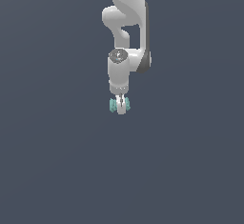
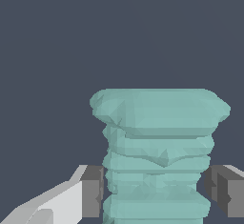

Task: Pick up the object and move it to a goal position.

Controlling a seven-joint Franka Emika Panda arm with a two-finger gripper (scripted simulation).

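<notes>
The object (image 1: 113, 105) is a small teal, knobbly item that shows on both sides of my white gripper (image 1: 120, 107) in the exterior view. In the wrist view the object (image 2: 157, 142) is a ridged teal stack with a wider cap. It sits between the two dark finger pads (image 2: 92, 189), which press against its sides. My gripper (image 2: 155, 192) is shut on it. The white-grey arm (image 1: 126, 32) comes down from the exterior view's top. Whether the object rests on the floor or hangs above it cannot be told.
A plain dark grey-blue surface (image 1: 57, 161) fills both views around the gripper. No other objects, containers or edges show, and no goal marker is visible.
</notes>
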